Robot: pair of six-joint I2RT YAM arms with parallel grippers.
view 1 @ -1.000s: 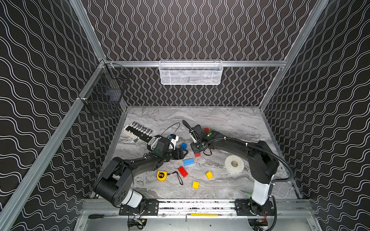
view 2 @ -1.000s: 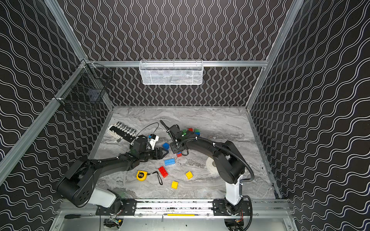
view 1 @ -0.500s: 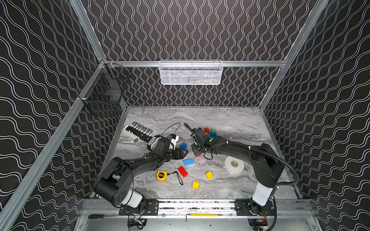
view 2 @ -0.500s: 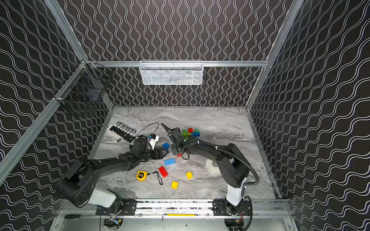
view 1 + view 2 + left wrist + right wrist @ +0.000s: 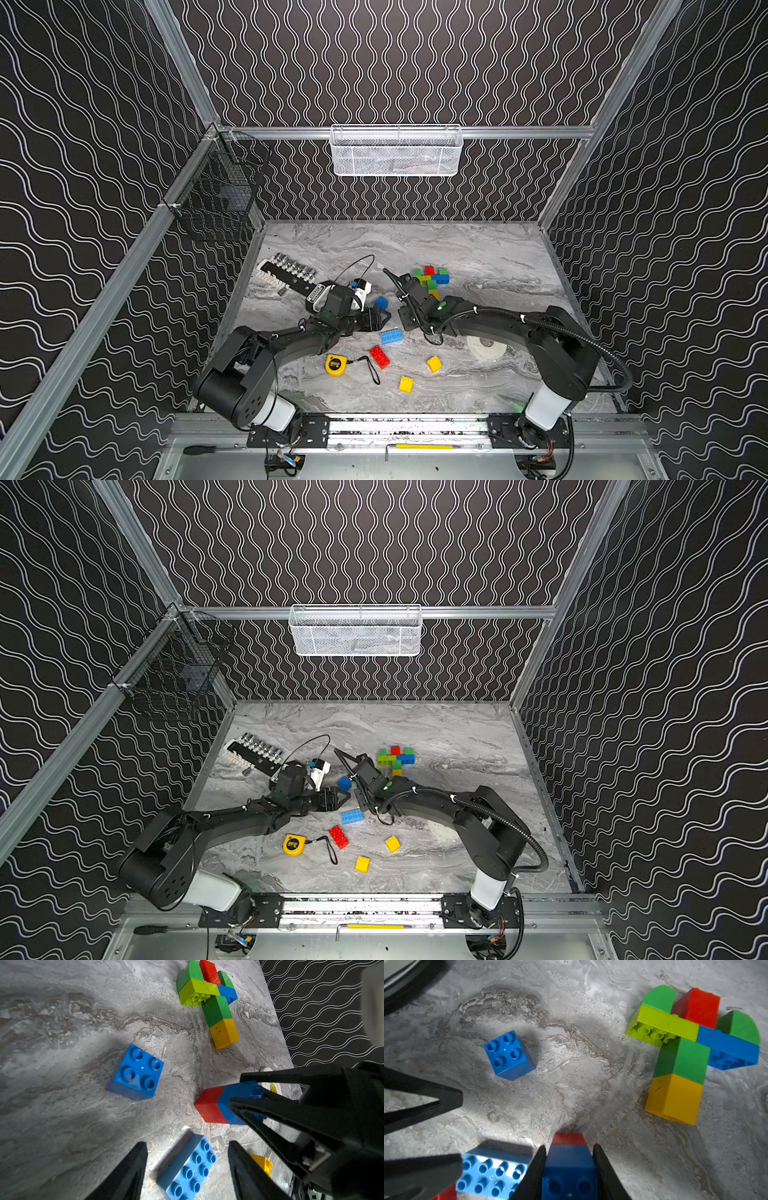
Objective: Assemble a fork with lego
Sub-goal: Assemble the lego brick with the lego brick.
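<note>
Change: right claw (image 5: pixel 569 1146), clamped on red-blue stack (image 5: pixel 218 1105), has edged away from fork assembly (image 5: pixel 683 1057).
Left claw (image 5: pixel 187 1142): open near oblong blue brick (image 5: pixel 187 1167).
Meaning: handle extension likely next.

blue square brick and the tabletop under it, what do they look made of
Blue square brick: hard moulded plastic, glossy; a sharp highlight sits between its studs. Tabletop: grey veined marble look, matt and slightly gritty; real stone or printed laminate, cannot tell.
</note>
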